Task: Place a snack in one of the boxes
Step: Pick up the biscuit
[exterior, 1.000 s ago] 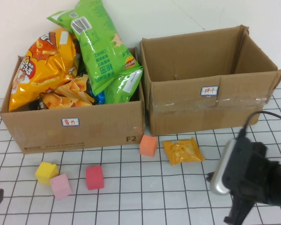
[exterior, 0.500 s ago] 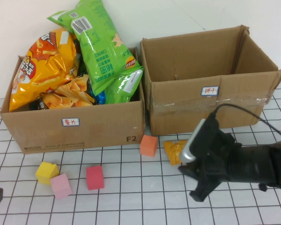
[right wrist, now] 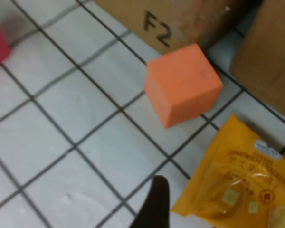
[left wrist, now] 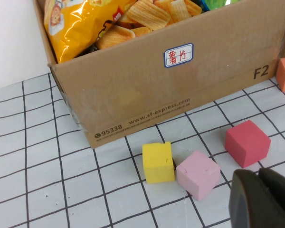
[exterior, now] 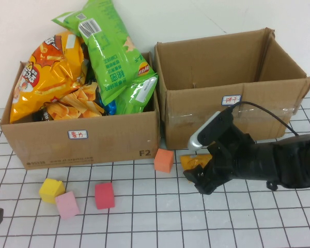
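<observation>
While the left gripper (left wrist: 261, 199) sits parked, seemingly closed, the right gripper (exterior: 196, 178), spread unclear, overhangs the snack packet (exterior: 195, 161).

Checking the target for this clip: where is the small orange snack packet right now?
In the high view, the orange snack packet lies on the table before the empty right box, beside the orange cube, partly under the right gripper.

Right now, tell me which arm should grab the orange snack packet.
The right. Its gripper hovers just over the snack packet before the empty box. The left gripper sits parked near the pink cube, far away.
</observation>
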`<state>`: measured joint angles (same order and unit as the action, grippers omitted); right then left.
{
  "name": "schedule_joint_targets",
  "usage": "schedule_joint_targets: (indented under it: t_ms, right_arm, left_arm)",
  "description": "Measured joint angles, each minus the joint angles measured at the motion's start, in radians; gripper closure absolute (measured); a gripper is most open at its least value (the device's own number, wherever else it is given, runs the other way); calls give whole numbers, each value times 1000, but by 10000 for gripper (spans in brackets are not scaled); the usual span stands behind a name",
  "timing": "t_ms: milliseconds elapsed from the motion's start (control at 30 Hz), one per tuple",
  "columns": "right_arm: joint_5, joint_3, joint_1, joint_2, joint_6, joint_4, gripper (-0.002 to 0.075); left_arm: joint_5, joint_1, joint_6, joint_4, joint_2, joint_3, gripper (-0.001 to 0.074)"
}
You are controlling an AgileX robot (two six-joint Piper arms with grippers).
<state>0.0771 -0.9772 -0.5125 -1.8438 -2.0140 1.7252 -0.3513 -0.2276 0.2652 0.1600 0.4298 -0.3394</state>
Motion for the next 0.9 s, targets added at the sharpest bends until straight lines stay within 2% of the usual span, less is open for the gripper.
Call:
schedule_joint_targets:
  t_ms: [233,633,733,900]
  right_arm:
    - [-56,-44,0,-81,0,0,35]
    - [-39,-122,0,-173,0,2,43]
    - [-33,-122,0,-176,0,2,101]
    - [-31,-122,0,-176,0,2,270]
  left_arm:
    - [0,0,0,-6,0,0,736]
    - [-7,0,-5,-7,0,0,736]
    - [-7,0,-5,-7,0,0,736]
    - [-9,0,-3,-7,0,0,736]
